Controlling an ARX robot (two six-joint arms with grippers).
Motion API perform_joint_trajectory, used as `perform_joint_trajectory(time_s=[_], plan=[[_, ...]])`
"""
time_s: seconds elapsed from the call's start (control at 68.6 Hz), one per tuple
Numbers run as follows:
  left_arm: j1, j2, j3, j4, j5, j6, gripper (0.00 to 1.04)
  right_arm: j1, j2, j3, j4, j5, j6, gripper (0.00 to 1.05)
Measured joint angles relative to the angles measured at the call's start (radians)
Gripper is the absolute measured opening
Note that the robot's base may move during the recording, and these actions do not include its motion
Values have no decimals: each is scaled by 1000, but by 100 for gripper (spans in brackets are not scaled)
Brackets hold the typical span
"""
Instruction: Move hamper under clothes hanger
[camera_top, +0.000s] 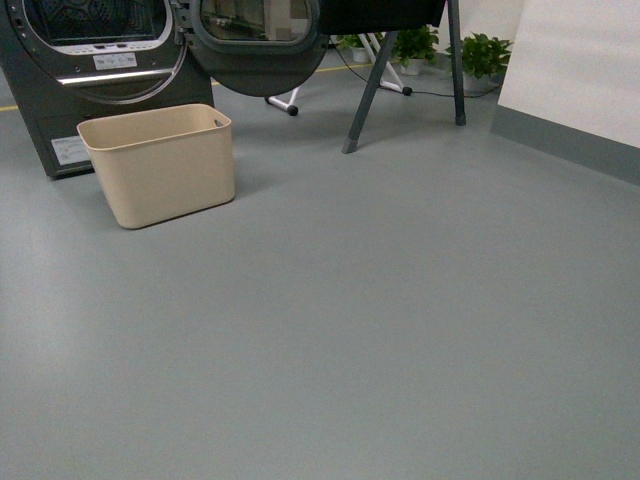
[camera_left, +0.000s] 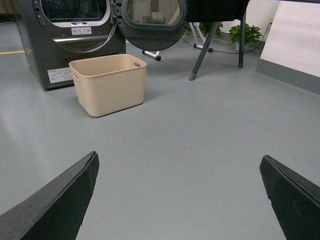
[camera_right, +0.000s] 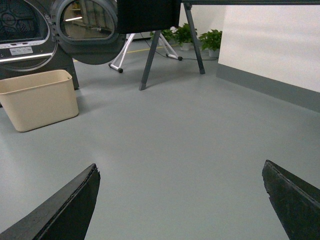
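The left gripper (camera_left: 178, 156) hovers with its dark fingers spread wide apart. The right gripper (camera_right: 180, 164) is splayed just as wide.

smooth plastic hamper (camera_top: 160, 170), matt floor (camera_top: 400, 320), metal hanger legs (camera_top: 368, 95)

A laundry area is shown, set up in a plain indoor room. This is suggested by a dark grey dryer (camera_top: 100, 80) with its round door (camera_top: 255, 45) swung open, a beige hamper (camera_top: 160, 165) set just before it, and a clothes hanger (camera_top: 369, 95) nearby. A smooth grey floor (camera_top: 380, 320), a white wall (camera_top: 580, 60) and potted plants (camera_top: 485, 55) are seen.
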Motion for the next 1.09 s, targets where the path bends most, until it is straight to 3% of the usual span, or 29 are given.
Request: perform_joint_trajectory(time_s=[1.094], plan=[[0,0,0,0,0,0,98,0,0,0,0,0,0,97]])
